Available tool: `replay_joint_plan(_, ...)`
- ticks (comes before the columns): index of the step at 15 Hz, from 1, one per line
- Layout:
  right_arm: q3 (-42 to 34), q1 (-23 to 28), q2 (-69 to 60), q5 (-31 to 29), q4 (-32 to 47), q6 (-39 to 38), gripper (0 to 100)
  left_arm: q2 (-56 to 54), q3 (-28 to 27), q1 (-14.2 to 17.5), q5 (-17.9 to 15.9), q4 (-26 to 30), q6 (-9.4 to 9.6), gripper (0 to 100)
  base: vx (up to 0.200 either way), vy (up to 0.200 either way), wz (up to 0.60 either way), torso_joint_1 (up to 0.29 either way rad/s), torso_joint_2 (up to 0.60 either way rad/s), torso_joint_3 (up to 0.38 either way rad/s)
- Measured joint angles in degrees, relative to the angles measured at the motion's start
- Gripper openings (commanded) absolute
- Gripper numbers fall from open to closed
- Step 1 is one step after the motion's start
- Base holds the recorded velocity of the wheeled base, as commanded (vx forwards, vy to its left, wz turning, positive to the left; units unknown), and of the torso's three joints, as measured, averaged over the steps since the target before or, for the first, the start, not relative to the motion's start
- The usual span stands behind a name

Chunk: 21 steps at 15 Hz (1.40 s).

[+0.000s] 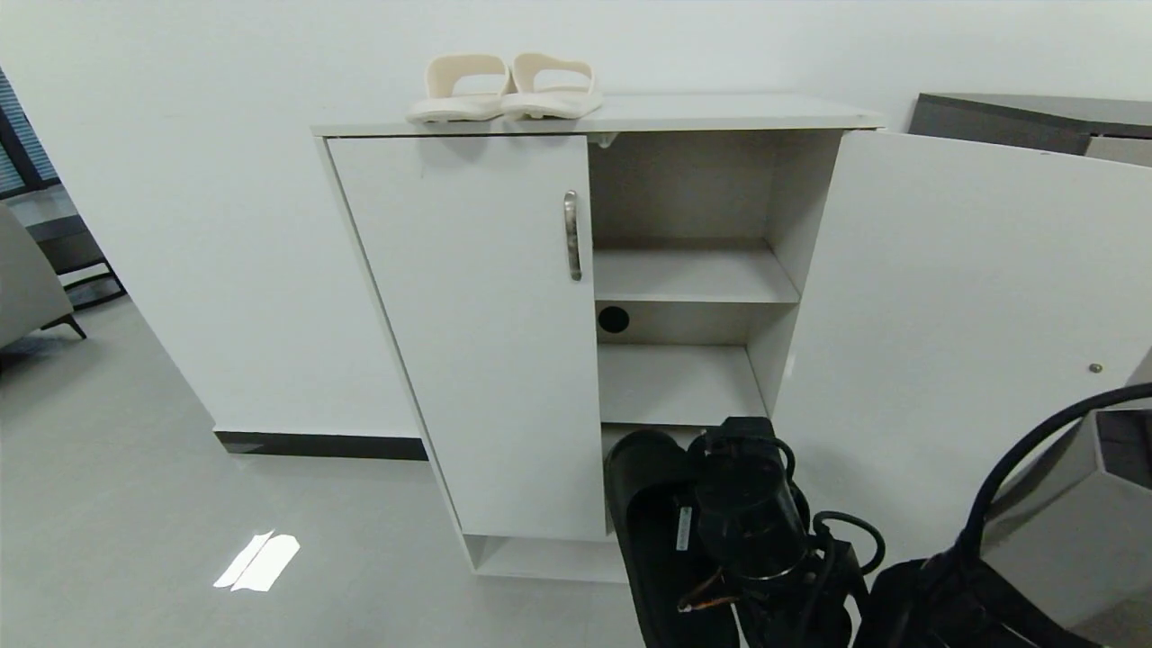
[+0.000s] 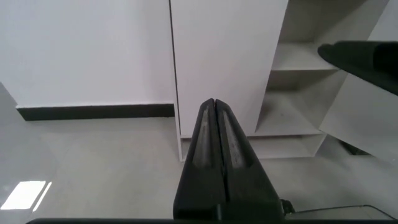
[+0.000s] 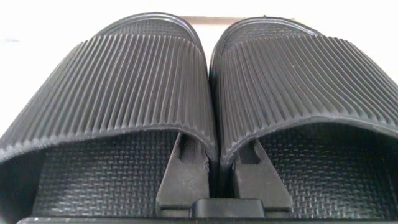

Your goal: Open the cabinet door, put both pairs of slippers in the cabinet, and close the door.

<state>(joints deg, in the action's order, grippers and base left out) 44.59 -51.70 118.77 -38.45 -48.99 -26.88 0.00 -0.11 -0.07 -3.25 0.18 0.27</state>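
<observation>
A white cabinet (image 1: 720, 112) stands against the wall, its left door (image 1: 477, 342) closed and its right door (image 1: 954, 297) swung wide open. A cream pair of slippers (image 1: 504, 90) lies on the cabinet top, above the closed door. My right gripper (image 3: 214, 146) is shut on the black pair of slippers (image 3: 205, 74), one finger under each strap, pinching the inner edges together. In the head view the black slippers (image 1: 648, 486) hang in front of the open compartment, at the height of the lowest shelf. My left gripper (image 2: 214, 124) is shut and empty, low over the floor facing the cabinet.
Two bare shelves (image 1: 693, 274) (image 1: 679, 387) show inside the open half. A grey cabinet (image 1: 1008, 121) stands behind the open door, my right arm is low on the right, and a chair (image 1: 27, 288) is far left. Open floor (image 1: 180, 540) lies to the left.
</observation>
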Motion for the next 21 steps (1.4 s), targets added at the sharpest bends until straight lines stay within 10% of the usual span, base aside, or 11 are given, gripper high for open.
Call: replay_joint_plan(21,11.7,6.6,12.3,-6.7,-18.2,18.4,0,0.0,0.0,0.0,0.0,0.0,-0.27,0,0.000,0.000,0.00,0.003,0.00,-0.104)
